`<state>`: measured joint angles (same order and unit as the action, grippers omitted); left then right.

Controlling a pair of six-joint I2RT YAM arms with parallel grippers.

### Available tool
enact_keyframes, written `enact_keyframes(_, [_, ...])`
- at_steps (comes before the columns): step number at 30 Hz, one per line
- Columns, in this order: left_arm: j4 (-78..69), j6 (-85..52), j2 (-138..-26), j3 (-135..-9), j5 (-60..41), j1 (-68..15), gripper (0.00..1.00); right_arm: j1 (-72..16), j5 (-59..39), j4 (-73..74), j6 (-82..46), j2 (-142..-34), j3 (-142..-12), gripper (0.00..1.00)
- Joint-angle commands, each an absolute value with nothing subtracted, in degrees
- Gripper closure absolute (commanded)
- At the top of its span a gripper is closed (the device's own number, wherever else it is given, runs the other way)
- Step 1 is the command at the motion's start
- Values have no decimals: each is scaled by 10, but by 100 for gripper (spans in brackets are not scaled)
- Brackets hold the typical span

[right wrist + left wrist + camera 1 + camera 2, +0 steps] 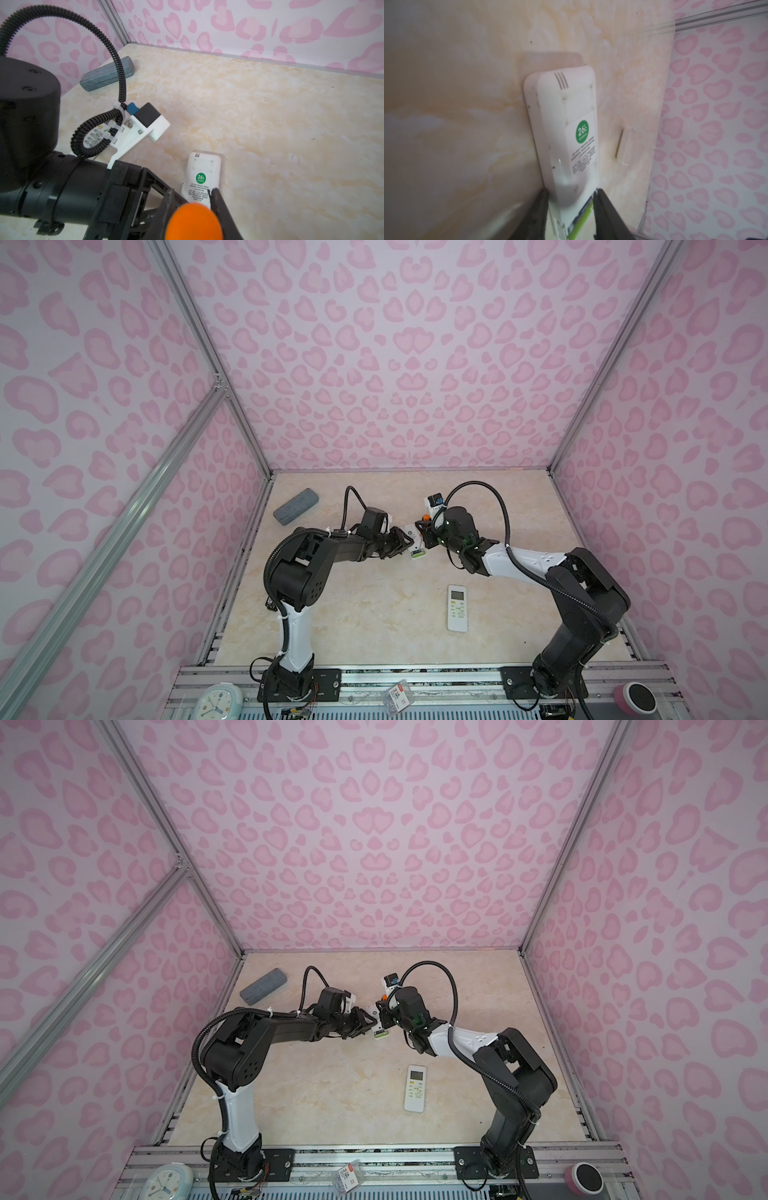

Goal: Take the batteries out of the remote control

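Left wrist cam only catches a sliver of the green battery (pixel 580 223): the rest runs off the picture's edge, along with the open end of the white remote (pixel 566 133) and most of the left gripper (pixel 572 193), so nobody can call whether it's pinching. Right wrist cam shows the screwdriver (pixel 193 222) as a blurry orange blob covering that remote's near end. In both top views it sits around 11 o'clock from the face-up remote (pixel 457 608), mostly buried under the gripper, label unreadable.

Smooth white plastic remote (pixel 560 116), glossy marble-look table (pixel 446 135), rough speckled grey case (pixel 104 75), smooth orange screwdriver (pixel 194 223) handle.
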<state>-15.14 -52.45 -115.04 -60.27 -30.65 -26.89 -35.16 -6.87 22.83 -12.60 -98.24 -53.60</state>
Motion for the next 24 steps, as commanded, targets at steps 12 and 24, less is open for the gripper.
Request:
enact_keyframes(12, [-155, -526, -1163, -599, -304, -269, 62, -349, -60, 241, -77, -991, -545, 100])
enact_keyframes(24, [-150, -524, -1166, -598, -304, -267, 63, -343, -61, 242, -40, -1001, -543, 100])
